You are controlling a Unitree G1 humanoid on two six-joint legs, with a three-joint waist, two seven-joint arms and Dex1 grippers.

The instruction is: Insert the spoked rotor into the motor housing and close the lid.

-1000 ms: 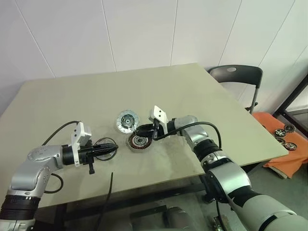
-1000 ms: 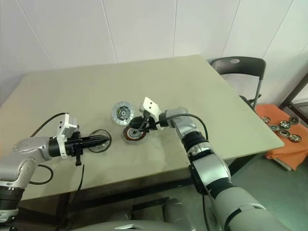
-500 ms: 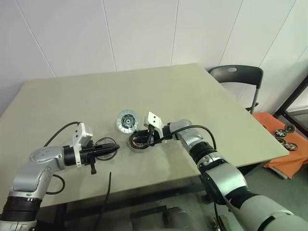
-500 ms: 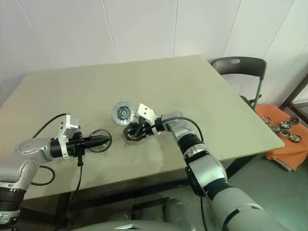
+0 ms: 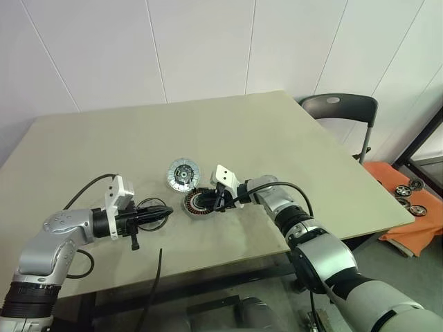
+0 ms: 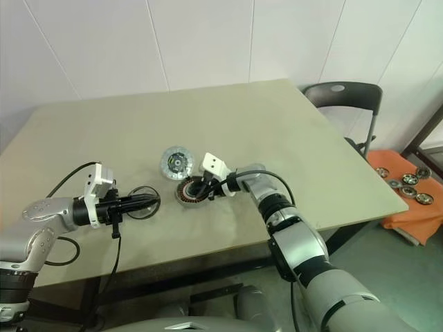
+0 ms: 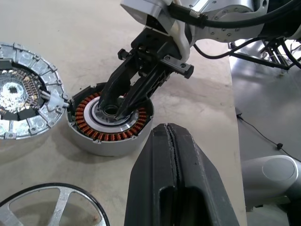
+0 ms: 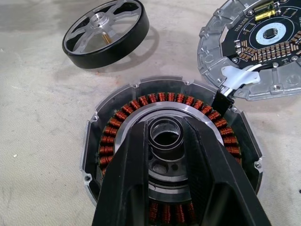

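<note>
Head cam, L eye: beige tabletop (image 5: 291,145) w/ three motor parts near its front middle. My right tool (image 5: 213,201) reaches in from the right and sits on the motor housing (image 5: 199,203), the copper-wound ring. The lid (image 5: 183,173) lies flat just behind it, inner face up. My left tool (image 5: 165,211) is at front left, level, tips over the spoked rotor (image 5: 151,209), which lies on the tabletop left of the housing.

Head cam, R eye: same layout. A dark chair (image 6: 342,97) stands past the far right corner; spare parts on an orange cloth (image 6: 408,200) on the floor.

L wrist cam: left tool's fingers pressed together, closed on nothing I can see; rotor rim lies just beside them. Across from it the right tool's two fingers straddle the housing's silver centre.

R wrist cam: right tool's fingers part-open, one each side of the housing's central hub (image 8: 165,133), close to it; contact I can't confirm. I judge this is to grip or steady the housing so the rotor can drop in. Lid edge touches or overlaps the housing rim; rotor apart.
</note>
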